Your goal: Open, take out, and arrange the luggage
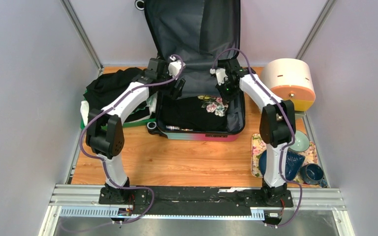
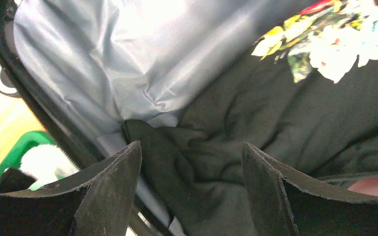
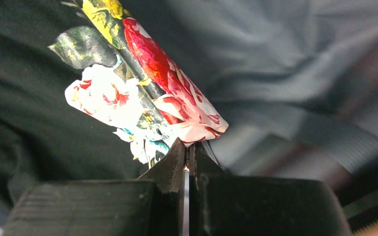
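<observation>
The luggage (image 1: 197, 135) lies open at the table's back, its lid (image 1: 197, 29) standing upright and showing grey lining (image 2: 128, 59). Inside lies a black garment (image 1: 189, 113) with a floral print (image 1: 215, 104). My left gripper (image 1: 178, 88) hovers open just above the garment's left corner (image 2: 177, 147), next to the case wall; nothing is between its fingers (image 2: 113, 182). My right gripper (image 1: 225, 91) is shut at the garment's right side. In the right wrist view its tips (image 3: 189, 147) pinch the folded-up floral edge (image 3: 167, 83).
A green tray (image 1: 82, 123) left of the case holds a heap of black clothes (image 1: 113, 86). A cream-and-orange round container (image 1: 290, 81) stands at the back right. In front of it a patterned tray (image 1: 256, 147) carries a teal plate (image 1: 300, 141) and dark blue cups (image 1: 312, 173).
</observation>
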`<state>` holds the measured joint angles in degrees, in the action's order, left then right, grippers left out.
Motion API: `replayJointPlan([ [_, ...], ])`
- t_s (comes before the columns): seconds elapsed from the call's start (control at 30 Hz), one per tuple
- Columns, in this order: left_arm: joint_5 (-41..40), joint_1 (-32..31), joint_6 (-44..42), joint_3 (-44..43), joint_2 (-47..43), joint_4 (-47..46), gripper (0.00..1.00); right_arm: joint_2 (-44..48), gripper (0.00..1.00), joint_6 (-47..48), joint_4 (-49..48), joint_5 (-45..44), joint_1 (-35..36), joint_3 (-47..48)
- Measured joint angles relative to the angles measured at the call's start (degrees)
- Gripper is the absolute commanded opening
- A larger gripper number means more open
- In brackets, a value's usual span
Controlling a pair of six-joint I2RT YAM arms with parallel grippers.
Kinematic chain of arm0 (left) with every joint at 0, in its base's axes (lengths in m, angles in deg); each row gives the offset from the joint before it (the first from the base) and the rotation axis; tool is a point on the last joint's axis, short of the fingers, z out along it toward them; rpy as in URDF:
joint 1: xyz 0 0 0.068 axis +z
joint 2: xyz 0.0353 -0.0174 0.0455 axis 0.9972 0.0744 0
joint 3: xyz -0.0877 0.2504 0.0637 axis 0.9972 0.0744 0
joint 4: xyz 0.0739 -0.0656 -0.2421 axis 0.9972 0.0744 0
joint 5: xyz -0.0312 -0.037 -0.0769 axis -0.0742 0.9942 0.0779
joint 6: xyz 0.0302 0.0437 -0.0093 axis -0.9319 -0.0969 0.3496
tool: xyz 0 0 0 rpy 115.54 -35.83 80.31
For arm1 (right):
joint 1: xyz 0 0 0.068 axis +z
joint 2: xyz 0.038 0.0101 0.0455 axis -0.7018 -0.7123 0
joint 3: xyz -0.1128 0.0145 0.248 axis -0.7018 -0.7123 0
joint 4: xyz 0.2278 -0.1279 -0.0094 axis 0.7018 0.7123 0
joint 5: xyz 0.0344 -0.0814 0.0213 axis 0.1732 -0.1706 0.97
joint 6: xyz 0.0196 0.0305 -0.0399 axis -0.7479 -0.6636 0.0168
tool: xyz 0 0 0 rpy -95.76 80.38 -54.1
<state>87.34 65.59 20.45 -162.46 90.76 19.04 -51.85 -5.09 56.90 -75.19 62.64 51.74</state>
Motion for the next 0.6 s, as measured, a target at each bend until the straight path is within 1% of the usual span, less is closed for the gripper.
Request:
replayJointPlan([
  [0.1,-2.73,-1.53,2.23,-0.87,2.16,-1.92,0.82,5.44,0.0,0.44,-1.03,-1.55,-0.9,-2.86],
  [0.2,-5.68,-1.92,4.39,-2.38,5.38,-3.17,0.82,8.15,0.0,0.76,-1.62,-3.54,-1.18,-4.2],
  [0.47,-13.57,-1.9,8.76,-6.34,13.4,-4.9,0.84,8.33,0.0,0.85,-3.45,-10.32,-1.33,-5.68],
  [0.6,-13.88,-2.29,10.45,-6.54,13.77,-5.09,0.84,8.41,0.0,0.83,-3.96,-12.35,-1.38,-5.77],
])
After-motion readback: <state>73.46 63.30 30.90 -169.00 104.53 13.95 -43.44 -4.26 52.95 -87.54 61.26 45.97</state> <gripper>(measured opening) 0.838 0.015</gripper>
